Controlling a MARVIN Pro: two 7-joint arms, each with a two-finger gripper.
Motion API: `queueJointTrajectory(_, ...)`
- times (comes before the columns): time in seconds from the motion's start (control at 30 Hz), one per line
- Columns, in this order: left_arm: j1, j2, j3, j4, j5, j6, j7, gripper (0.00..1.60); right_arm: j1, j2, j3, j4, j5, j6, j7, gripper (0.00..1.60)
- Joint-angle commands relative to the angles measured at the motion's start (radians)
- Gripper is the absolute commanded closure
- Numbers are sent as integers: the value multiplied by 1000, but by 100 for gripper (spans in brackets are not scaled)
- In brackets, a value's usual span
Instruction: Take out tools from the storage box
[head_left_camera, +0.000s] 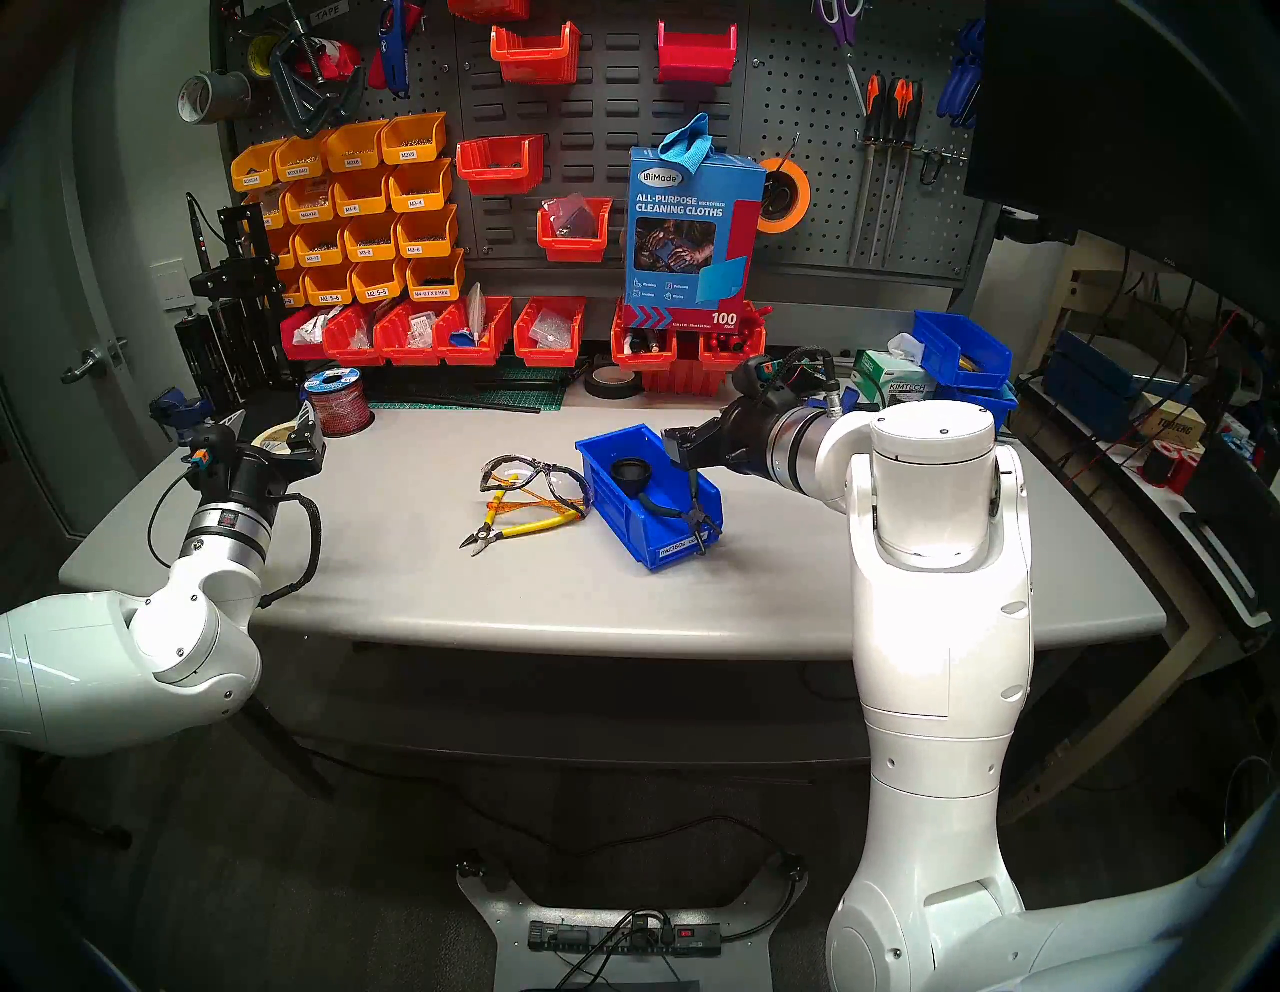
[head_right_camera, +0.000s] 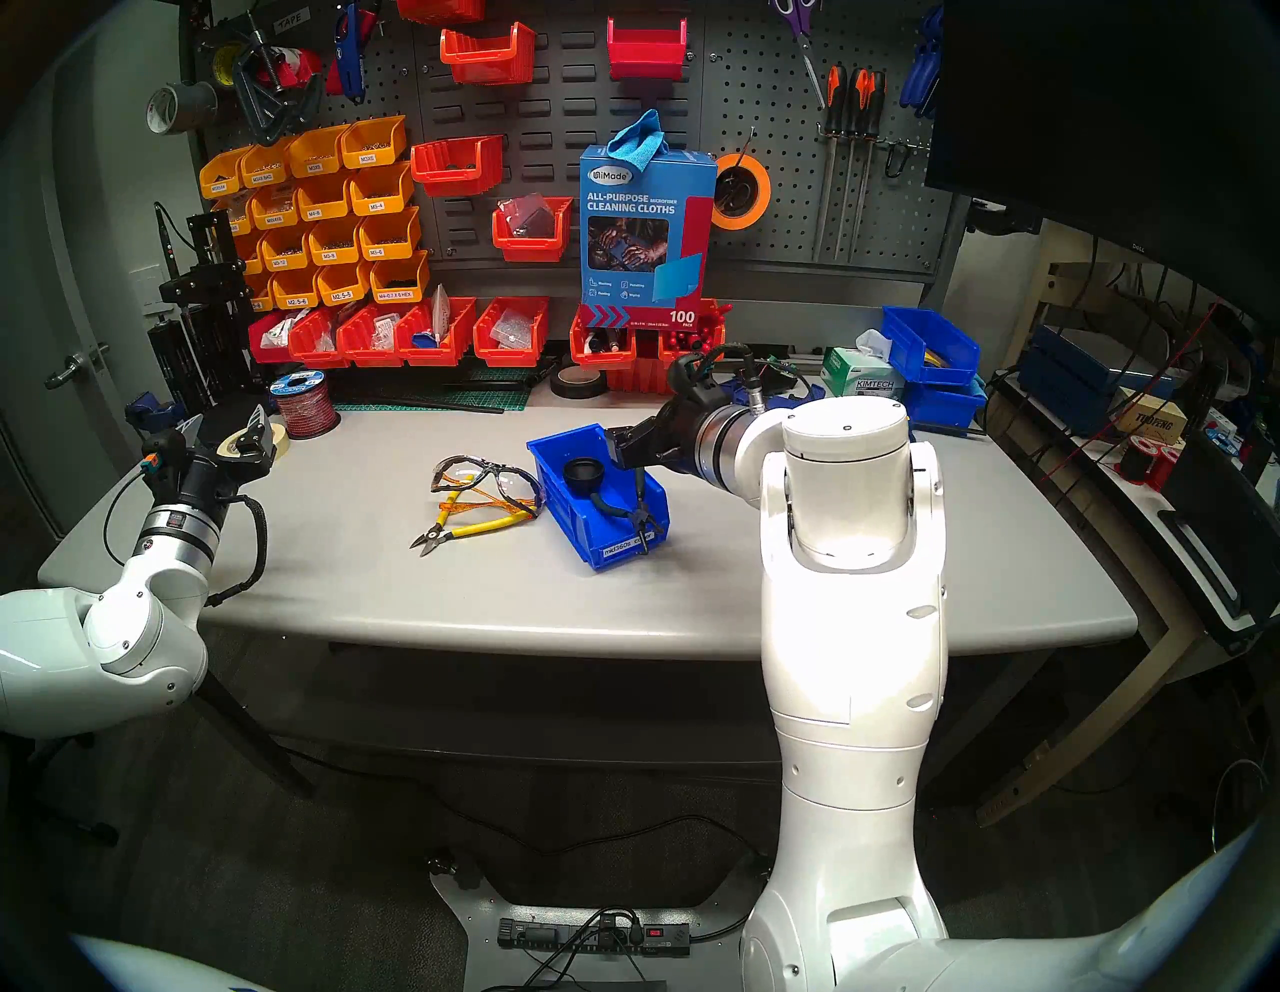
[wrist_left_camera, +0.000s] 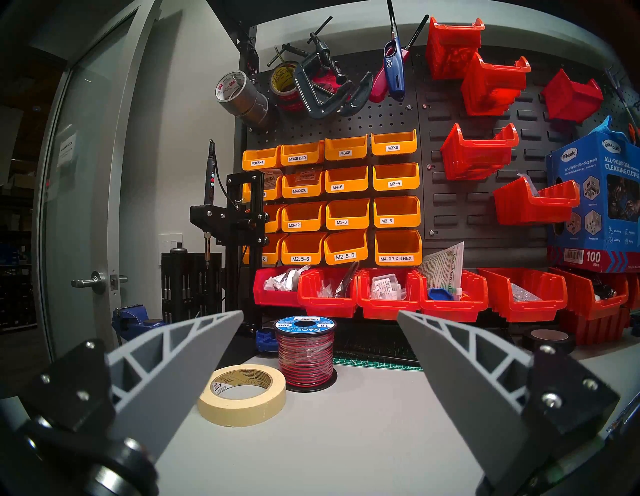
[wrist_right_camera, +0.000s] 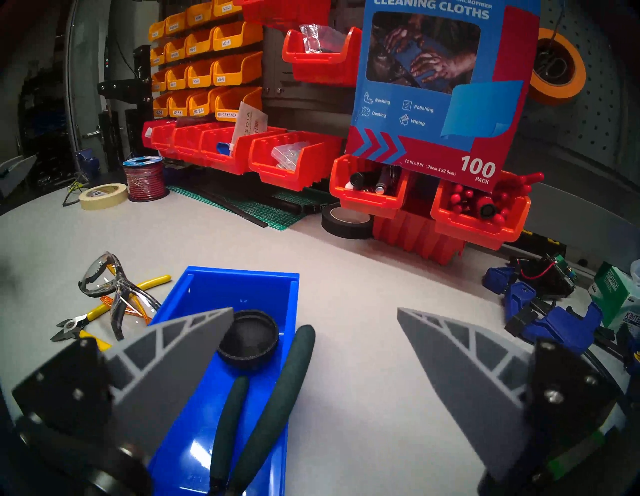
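- Glasses (head_left_camera: 530, 478) and cutters (head_left_camera: 516, 530) already lie on the table (head_left_camera: 415, 596), left of the box (head_left_camera: 647, 499).
- Pliers (wrist_right_camera: 263, 398) and cup (wrist_right_camera: 249, 341) remain in the box.
- Right gripper (wrist_right_camera: 315, 313) hovers over the pliers, jaws wide, empty; next it should lower and close on a handle.
- Left gripper (wrist_left_camera: 320, 313) idles wide, far left.

Your grey workbench (head_left_camera: 762, 589): labelled blue bin (head_left_camera: 627, 516) centre, safety glasses (head_left_camera: 533, 478) and yellow-handled cutters (head_left_camera: 516, 530) at its nine o'clock.
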Motion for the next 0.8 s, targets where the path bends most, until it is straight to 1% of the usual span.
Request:
queueJointTrajectory(0.0,-12,-1,-10,2,1,-2,1,0,111,-34,28,17,24,-81,-47,0)
queueJointTrajectory(0.13,-12,-1,-10,2,0,-2,1,0,146,-44,40,58,42,-126,-71,0)
queueJointTrajectory(0.2,-12,-1,-10,2,0,-2,1,0,177,-48,47,90,52,-147,-82,0)
queueJointTrajectory(0.23,-12,-1,-10,2,0,-2,1,0,174,-51,49,94,58,-162,-90,0)
queueJointTrajectory(0.33,-12,-1,-10,2,0,-2,1,0,208,-49,55,128,69,-196,-105,0)
queueJointTrajectory(0.4,-12,-1,-10,2,0,-3,1,0,249,-51,60,159,77,-206,-112,0)
queueJointTrajectory(0.43,-12,-1,-10,2,0,-3,1,0,231,-55,59,149,82,-220,-122,0)
queueJointTrajectory(0.47,-12,-1,-10,2,0,-3,1,0,263,-53,62,176,83,-219,-122,0)
queueJointTrajectory(0.5,-13,-1,-10,2,0,-3,1,0,255,-57,61,176,89,-228,-129,0)
queueJointTrajectory(0.6,-14,-1,-10,2,0,-3,2,0,299,-56,68,243,104,-231,-134,0)
queueJointTrajectory(0.63,-14,-1,-10,2,0,-3,2,0,294,-56,68,251,110,-237,-138,0)
queueJointTrajectory(0.67,-14,-1,-10,2,0,-3,2,0,315,-52,71,282,110,-225,-134,0)
queueJointTrajectory(0.73,-16,-1,-9,2,-1,-3,2,0,327,-44,75,323,119,-216,-129,0)
queueJointTrajectory(0.77,-17,-1,-8,2,-1,-3,2,0,346,-36,78,355,121,-198,-116,0)
